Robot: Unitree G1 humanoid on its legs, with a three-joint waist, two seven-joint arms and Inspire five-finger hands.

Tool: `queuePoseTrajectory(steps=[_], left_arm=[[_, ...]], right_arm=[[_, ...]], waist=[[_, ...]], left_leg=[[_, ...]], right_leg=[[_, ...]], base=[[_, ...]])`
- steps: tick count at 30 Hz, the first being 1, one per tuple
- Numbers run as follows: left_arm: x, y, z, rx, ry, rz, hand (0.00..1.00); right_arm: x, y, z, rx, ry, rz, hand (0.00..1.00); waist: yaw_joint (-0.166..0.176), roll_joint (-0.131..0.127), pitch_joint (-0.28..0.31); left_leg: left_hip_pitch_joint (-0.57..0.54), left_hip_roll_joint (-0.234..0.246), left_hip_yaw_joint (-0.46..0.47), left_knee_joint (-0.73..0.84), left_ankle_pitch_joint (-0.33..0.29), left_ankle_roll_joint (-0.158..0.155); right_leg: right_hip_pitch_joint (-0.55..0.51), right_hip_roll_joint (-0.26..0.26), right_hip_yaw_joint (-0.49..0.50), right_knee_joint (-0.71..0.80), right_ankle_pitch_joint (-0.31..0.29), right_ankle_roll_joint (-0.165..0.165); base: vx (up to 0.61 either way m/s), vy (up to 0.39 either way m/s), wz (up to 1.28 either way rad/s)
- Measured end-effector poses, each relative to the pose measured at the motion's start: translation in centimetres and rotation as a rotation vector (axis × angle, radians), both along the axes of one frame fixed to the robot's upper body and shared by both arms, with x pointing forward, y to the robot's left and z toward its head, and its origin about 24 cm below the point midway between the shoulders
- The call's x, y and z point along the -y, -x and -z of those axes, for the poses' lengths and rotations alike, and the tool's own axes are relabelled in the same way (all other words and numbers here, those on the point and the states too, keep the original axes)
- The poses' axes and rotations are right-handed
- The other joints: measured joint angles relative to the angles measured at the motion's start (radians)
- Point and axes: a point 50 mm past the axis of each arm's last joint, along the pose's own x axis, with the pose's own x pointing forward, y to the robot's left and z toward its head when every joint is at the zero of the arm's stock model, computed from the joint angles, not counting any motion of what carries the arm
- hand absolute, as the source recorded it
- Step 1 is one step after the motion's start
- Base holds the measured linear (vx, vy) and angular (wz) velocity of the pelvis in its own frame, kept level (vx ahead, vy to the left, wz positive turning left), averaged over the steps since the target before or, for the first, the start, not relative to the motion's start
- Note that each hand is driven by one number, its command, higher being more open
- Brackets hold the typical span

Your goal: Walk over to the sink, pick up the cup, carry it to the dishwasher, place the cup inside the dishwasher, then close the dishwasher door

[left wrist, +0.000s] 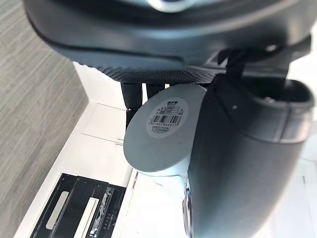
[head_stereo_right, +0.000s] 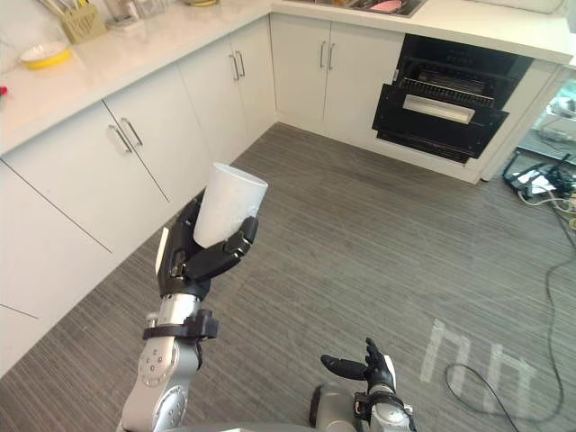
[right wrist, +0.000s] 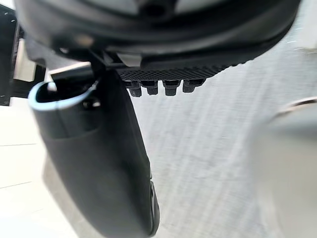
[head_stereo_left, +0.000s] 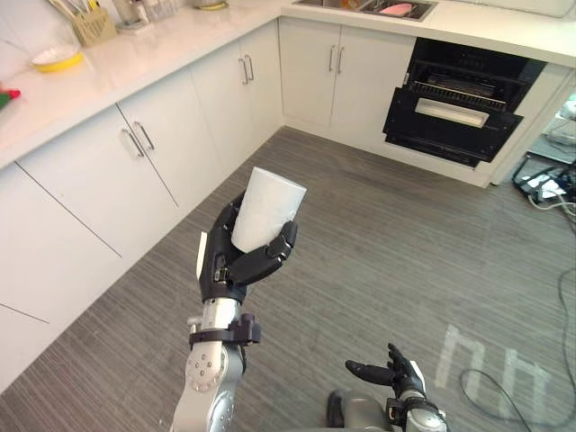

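My left hand (head_stereo_left: 236, 262) is curled round a white cup (head_stereo_left: 267, 208), holding it tipped well forward above the wood-look floor in the middle of the kitchen. In the left wrist view the cup's base (left wrist: 163, 130) with a barcode sticker shows between the thumb and fingers. The dishwasher (head_stereo_left: 459, 101) stands at the far right with its black door partly lowered and a rack inside. The sink (head_stereo_left: 369, 7) lies in the counter at the back, left of the dishwasher. My right hand (head_stereo_left: 396, 371) hangs low at the bottom edge, fingers straight and holding nothing.
White cabinets (head_stereo_left: 153, 153) run along the left and the back under a pale counter (head_stereo_left: 135, 54). A yellow bowl (head_stereo_left: 56, 59) and a utensil holder (head_stereo_left: 93, 24) stand on it. Cables (head_stereo_left: 549, 184) lie on the floor right of the dishwasher.
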Motion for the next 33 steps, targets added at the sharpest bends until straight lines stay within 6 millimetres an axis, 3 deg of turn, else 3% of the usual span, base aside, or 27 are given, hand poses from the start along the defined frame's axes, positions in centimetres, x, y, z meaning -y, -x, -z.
queuePoseTrajectory(steps=[1, 2, 3, 5, 7, 8, 10, 11, 12, 14, 15, 16, 18, 19, 20, 22, 25, 26, 28, 29, 30, 32, 33], left_arm=[[0.0, 0.1, 0.0, 0.0, 0.004, 0.002, 0.0], [0.1, 0.2, 0.0, -0.002, 0.014, 0.003, 0.0], [0.1, 0.2, 0.0, -0.002, 0.028, 0.007, 0.0], [-0.1, 0.1, -0.2, 0.008, 0.03, 0.002, 0.0], [-0.5, -0.1, -0.3, 0.015, 0.026, -0.013, 0.0], [-0.7, -0.1, -0.3, 0.016, 0.026, -0.029, 0.0], [-1.1, -0.1, -0.4, 0.02, 0.03, -0.056, 0.0], [-1.3, -0.1, -0.6, 0.027, 0.032, -0.065, 0.0], [-1.5, -0.2, -0.8, 0.036, 0.027, -0.072, 0.0], [-1.5, -0.4, -1.1, 0.054, 0.016, -0.062, 0.0], [-1.4, -0.3, -1.0, 0.049, 0.016, -0.057, 0.0], [-1.4, -0.2, -1.0, 0.046, 0.015, -0.054, 0.0], [-1.4, -0.2, -1.0, 0.049, -0.01, -0.035, 0.0], [-1.4, -0.1, -0.9, 0.045, -0.025, -0.023, 0.0], [-1.3, -0.1, -1.0, 0.045, -0.027, -0.021, 0.0], [-1.0, 0.0, -1.5, 0.074, -0.019, -0.006, 0.0], [-0.4, 0.1, -1.6, 0.084, -0.016, 0.025, 0.0], [-0.1, 0.1, -1.6, 0.081, -0.013, 0.036, 0.0], [-0.1, 0.1, -1.4, 0.075, -0.015, 0.035, 0.0], [-0.2, 0.1, -1.2, 0.066, -0.02, 0.034, 0.0], [0.1, -0.1, -0.4, 0.028, -0.013, 0.04, 0.0], [0.5, -0.1, 0.1, -0.004, 0.003, 0.04, 0.0], [0.7, -0.1, 0.1, -0.006, 0.025, 0.033, 0.0]], right_arm=[[-0.1, -0.1, -0.3, 0.016, 0.005, -0.002, 1.0], [0.0, -0.3, -0.7, 0.048, 0.011, 0.0, 1.0], [0.1, -0.8, -1.1, 0.075, 0.021, 0.006, 1.0], [0.7, -1.4, -1.4, 0.092, 0.044, 0.007, 1.0], [0.9, -1.5, -1.5, 0.09, 0.052, 0.006, 1.0], [1.1, -1.4, -1.5, 0.087, 0.058, 0.007, 1.0], [1.4, -1.4, -1.4, 0.079, 0.067, 0.006, 1.0], [1.2, -1.3, -1.3, 0.073, 0.062, 0.003, 1.0], [0.7, -1.4, -1.2, 0.074, 0.052, -0.002, 1.0], [0.0, -1.7, -1.2, 0.082, 0.046, -0.02, 1.0], [0.0, -1.9, -1.3, 0.087, 0.046, -0.023, 1.0], [0.0, -2.0, -1.4, 0.09, 0.049, -0.026, 1.0], [-0.3, -2.1, -1.3, 0.086, 0.055, -0.05, 1.0], [-0.7, -1.9, -1.1, 0.074, 0.048, -0.059, 1.0], [-1.0, -1.9, -1.0, 0.07, 0.044, -0.066, 1.0], [-2.2, -2.0, -0.9, 0.071, 0.016, -0.097, 1.0], [-2.7, -2.0, -0.8, 0.07, 0.007, -0.121, 1.0], [-2.7, -2.0, -0.9, 0.071, 0.007, -0.122, 1.0], [-2.7, -2.0, -0.8, 0.068, 0.007, -0.122, 1.0], [-2.7, -1.6, -0.6, 0.056, 0.006, -0.119, 1.0], [-1.8, -0.6, -0.2, 0.016, 0.027, -0.114, 1.0], [-1.1, 0.0, 0.0, -0.006, 0.046, -0.112, 1.0], [-1.0, 0.4, 0.0, -0.014, 0.044, -0.11, 1.0]], waist=[[0.004, -0.001, 0.003], [0.005, -0.005, 0.006], [0.005, -0.018, 0.01], [0.011, -0.017, 0.009], [0.026, -0.025, 0.013], [0.026, -0.027, 0.015], [0.03, -0.022, 0.012], [0.039, -0.022, 0.012], [0.039, -0.028, 0.009], [0.038, -0.062, 0.006], [0.041, -0.063, 0.005], [0.04, -0.063, 0.005], [0.019, -0.078, 0.01], [0.006, -0.08, 0.009], [0.003, -0.078, 0.01], [0.0, -0.075, 0.008], [-0.006, -0.067, 0.012], [-0.02, -0.06, 0.016], [-0.03, -0.062, 0.015], [-0.031, -0.078, 0.006], [-0.037, -0.059, -0.003], [-0.039, -0.022, -0.008], [-0.031, -0.013, -0.002]], left_leg=[[-0.028, 0.034, 0.023, 0.09, -0.002, 0.004], [-0.081, 0.09, 0.063, 0.195, -0.013, 0.023], [-0.135, 0.114, 0.095, 0.207, -0.026, 0.046], [-0.209, 0.108, 0.115, 0.1, -0.04, 0.068], [-0.248, 0.057, 0.103, -0.099, -0.031, 0.059], [-0.271, 0.013, 0.082, -0.239, 0.002, 0.052], [-0.276, -0.03, 0.061, -0.438, 0.107, 0.05], [-0.258, -0.034, 0.06, -0.455, 0.236, 0.072], [-0.26, -0.042, 0.067, -0.415, 0.251, 0.093], [-0.278, -0.069, 0.096, -0.332, 0.147, 0.122], [-0.265, -0.077, 0.123, -0.314, 0.097, 0.126], [-0.251, -0.083, 0.134, -0.317, 0.085, 0.132], [-0.166, -0.128, 0.148, -0.349, 0.056, 0.154], [-0.1, -0.142, 0.15, -0.378, 0.036, 0.165], [-0.067, -0.143, 0.152, -0.399, 0.03, 0.164], [0.044, -0.137, 0.154, -0.488, 0.019, 0.155], [0.135, -0.126, 0.151, -0.568, 0.02, 0.137], [0.17, -0.115, 0.141, -0.588, 0.009, 0.118], [0.211, -0.106, 0.137, -0.608, -0.015, 0.078], [0.234, -0.117, 0.136, -0.609, -0.03, 0.055], [0.287, -0.104, 0.11, -0.601, -0.056, 0.021], [0.26, -0.057, 0.09, -0.488, -0.059, 0.014], [0.188, -0.001, 0.081, -0.25, -0.022, -0.023]], right_leg=[[0.038, 0.014, 0.002, -0.021, -0.004, -0.006], [0.103, 0.028, 0.003, -0.063, -0.008, -0.012], [0.141, 0.027, 0.01, -0.106, -0.011, -0.016], [0.183, 0.018, 0.029, -0.155, -0.014, -0.02], [0.213, -0.009, 0.042, -0.19, -0.006, 0.003], [0.233, -0.029, 0.044, -0.216, -0.005, 0.019], [0.261, -0.046, 0.056, -0.247, -0.013, 0.058], [0.286, -0.054, 0.078, -0.256, -0.032, 0.09], [0.306, -0.072, 0.09, -0.261, -0.049, 0.11], [0.294, -0.124, 0.109, -0.219, -0.075, 0.135], [0.251, -0.144, 0.14, -0.117, -0.085, 0.147], [0.217, -0.158, 0.151, -0.037, -0.088, 0.152], [0.086, -0.216, 0.183, 0.32, -0.065, 0.204], [0.025, -0.22, 0.195, 0.479, -0.07, 0.194], [-0.004, -0.215, 0.19, 0.536, -0.078, 0.181], [-0.132, -0.186, 0.13, 0.587, -0.112, 0.121], [-0.238, -0.149, 0.068, 0.457, -0.123, 0.096], [-0.274, -0.127, 0.042, 0.339, -0.108, 0.086], [-0.299, -0.084, 0.028, 0.128, -0.006, 0.073], [-0.299, -0.078, 0.035, 0.035, 0.083, 0.052], [-0.282, -0.074, 0.045, 0.08, 0.176, 0.013], [-0.239, -0.055, 0.006, 0.087, 0.121, 0.003], [-0.171, -0.029, -0.011, 0.07, 0.086, -0.013]], base=[[0.47, -0.196, -0.2], [0.33, -0.1, -0.15], [0.31, -0.079, -0.11], [0.28, 0.022, -0.22], [0.32, 0.111, -0.19], [0.35, 0.167, -0.07], [0.36, 0.216, -0.23], [0.41, 0.288, -0.4], [0.5, 0.35, -0.34], [0.44, 0.313, -0.28], [0.38, 0.296, -0.4], [0.38, 0.308, -0.36], [0.45, 0.274, -0.06], [0.42, 0.163, 0.02], [0.5, 0.155, -0.07], [0.4, 0.073, -0.1], [0.41, 0.003, 0.05], [0.47, -0.048, 0.23], [0.44, -0.064, 0.22], [0.58, -0.139, 0.31], [0.6, -0.15, 0.33], [0.69, -0.221, 0.37], [0.63, -0.25, 0.21]])
